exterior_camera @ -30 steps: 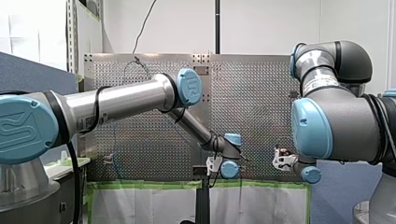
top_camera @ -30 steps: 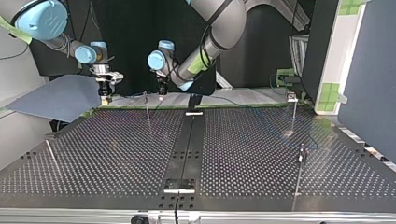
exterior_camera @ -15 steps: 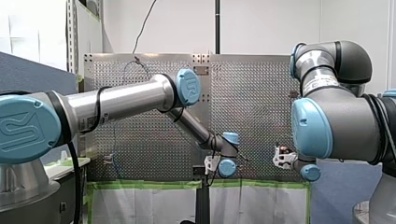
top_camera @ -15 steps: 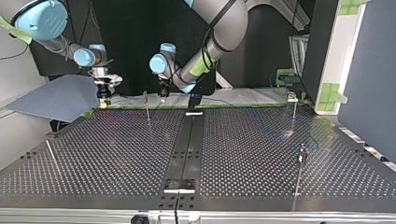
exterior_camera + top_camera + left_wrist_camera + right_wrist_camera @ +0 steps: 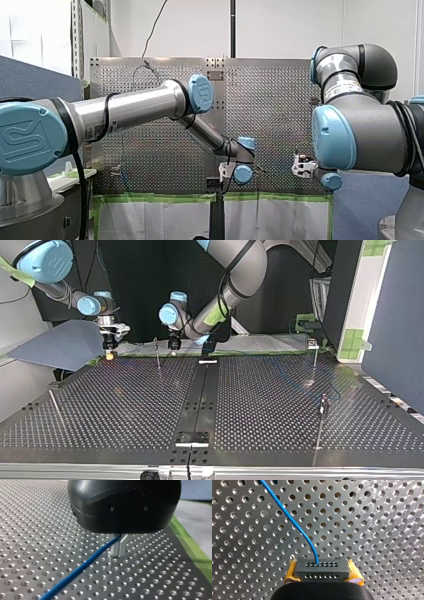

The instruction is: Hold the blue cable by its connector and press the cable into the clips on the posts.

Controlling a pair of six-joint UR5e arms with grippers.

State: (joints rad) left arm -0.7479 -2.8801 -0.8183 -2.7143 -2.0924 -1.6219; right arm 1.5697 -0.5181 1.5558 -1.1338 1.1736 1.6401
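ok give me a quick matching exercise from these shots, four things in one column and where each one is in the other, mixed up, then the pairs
Things
1 connector
2 blue cable
3 green tape
4 post

Places
a along the edge of the perforated table
b standing upright on the table
c clamped between the yellow pads of my right end effector
d running up to the metal fingers of my left end effector

Pairs: 1-c, 2-d, 3-a, 4-b
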